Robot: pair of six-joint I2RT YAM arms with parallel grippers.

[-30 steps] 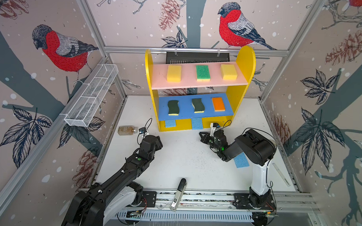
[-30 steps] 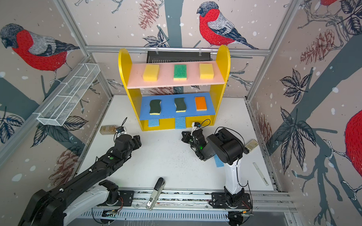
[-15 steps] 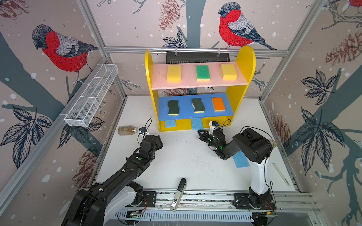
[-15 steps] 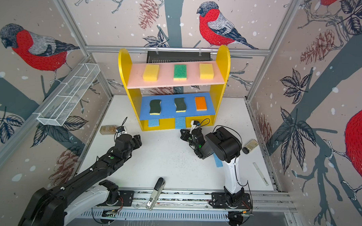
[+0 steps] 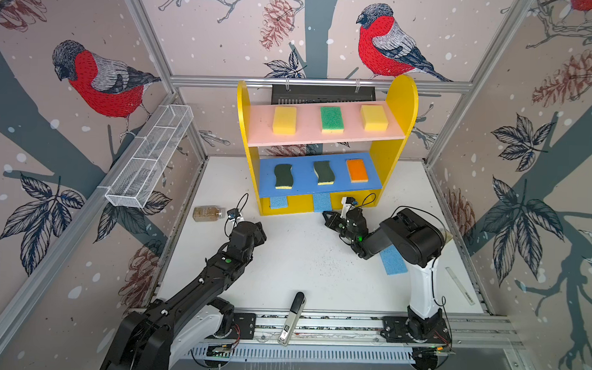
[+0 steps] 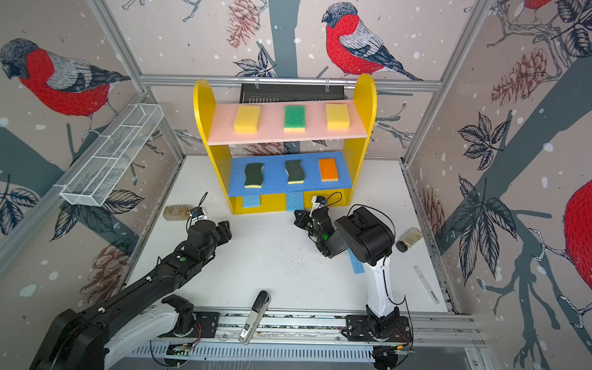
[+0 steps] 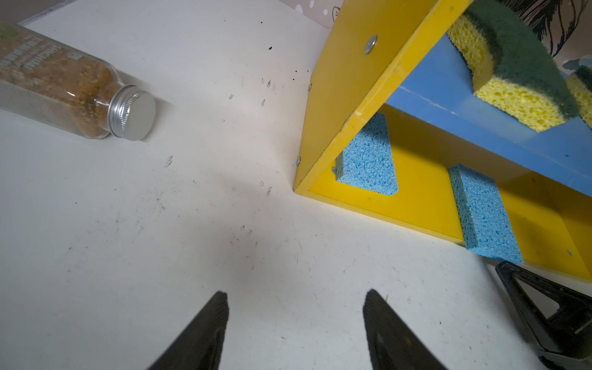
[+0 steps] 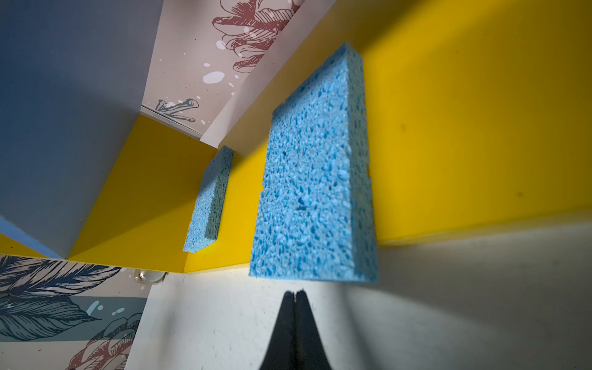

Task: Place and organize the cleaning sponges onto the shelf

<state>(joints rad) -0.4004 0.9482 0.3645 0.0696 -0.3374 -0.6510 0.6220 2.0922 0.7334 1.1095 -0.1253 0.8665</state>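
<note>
The shelf (image 5: 401, 104) holds two yellow sponges (image 5: 284, 119) (image 5: 374, 117) and a green-topped one (image 5: 332, 118) on its pink board. Two dark green wavy sponges (image 5: 283, 175) (image 5: 324, 172) and an orange-topped one (image 5: 357, 170) lie on the blue board. Two light blue sponges (image 5: 278, 202) (image 5: 321, 202) lie on the yellow base. A third (image 5: 392, 260) lies on the table, partly under the right arm. My right gripper (image 8: 295, 292) is shut and empty, its tips just short of the middle blue sponge (image 8: 315, 195), which overhangs the base's front edge. My left gripper (image 7: 296, 296) is open and empty, low over the table before the shelf's left corner.
A brownish bottle (image 5: 208, 213) lies on its side left of the shelf. A white wire basket (image 5: 150, 160) hangs on the left wall. A second small bottle (image 6: 409, 240) and a ruler (image 5: 460, 286) lie at the right. A black-and-white tool (image 5: 292, 316) rests on the front rail.
My right gripper has crept a little left and toward the shelf's base, still shut. The left arm has not moved.
</note>
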